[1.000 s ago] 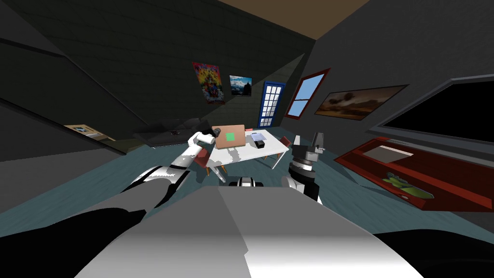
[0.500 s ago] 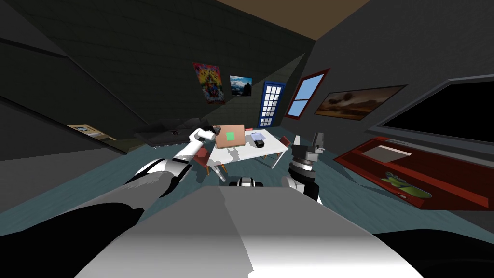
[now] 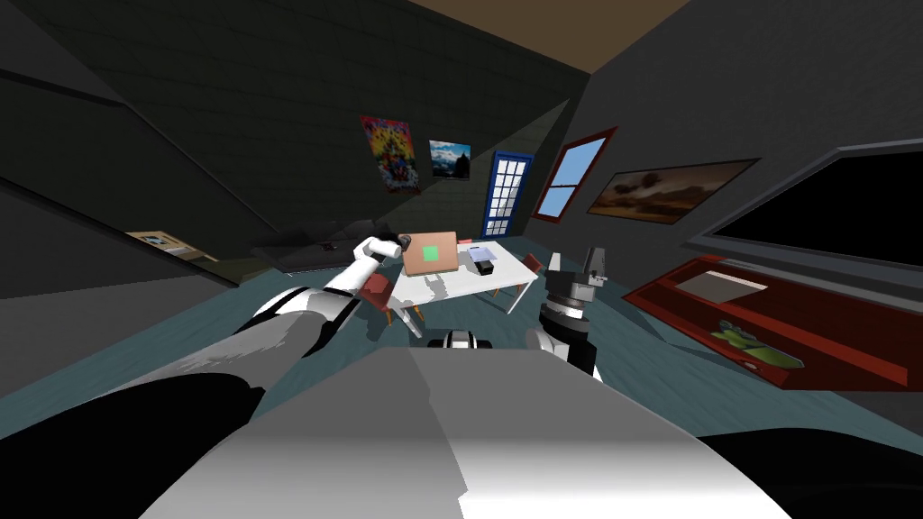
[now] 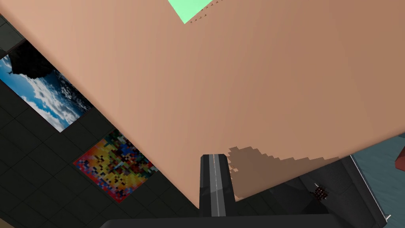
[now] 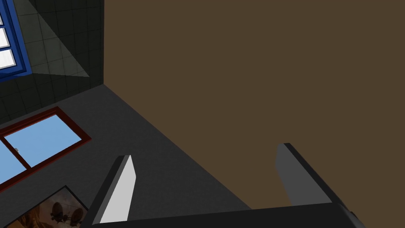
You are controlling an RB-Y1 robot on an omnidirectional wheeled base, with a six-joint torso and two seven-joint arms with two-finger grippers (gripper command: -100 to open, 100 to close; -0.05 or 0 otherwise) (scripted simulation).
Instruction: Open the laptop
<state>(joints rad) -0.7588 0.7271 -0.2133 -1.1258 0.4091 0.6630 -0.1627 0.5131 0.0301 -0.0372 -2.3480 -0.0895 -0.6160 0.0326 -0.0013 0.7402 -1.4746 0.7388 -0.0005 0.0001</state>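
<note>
The laptop (image 3: 431,255) sits on the white table (image 3: 469,281) ahead of me, near the table's left end, its tan lid with a green square turned toward the head camera; how far the lid stands up from its base I cannot tell. The left gripper (image 3: 402,242) is stretched out on a nearly straight arm to the lid's left edge, and its wrist camera looks close along that tan face; whether it is clamped on the edge or merely resting against it I cannot tell. The right gripper (image 3: 575,261) hangs raised on my right, well apart from the table, blades spread and holding nothing. The risks, as I judge them, come from working at one side of the lid: a pull from the edge may twist the lid or turn the whole laptop on the table rather than swing the hinge; a thin contact on a smooth face could slip, and the lid would drop shut; a sideways push could slide the laptop into the small dark box (image 3: 486,268) and the pale sheet (image 3: 481,255) just beside it; with the arm this far extended there is little reach left to follow the lid's arc, so it may lose contact partway.
</note>
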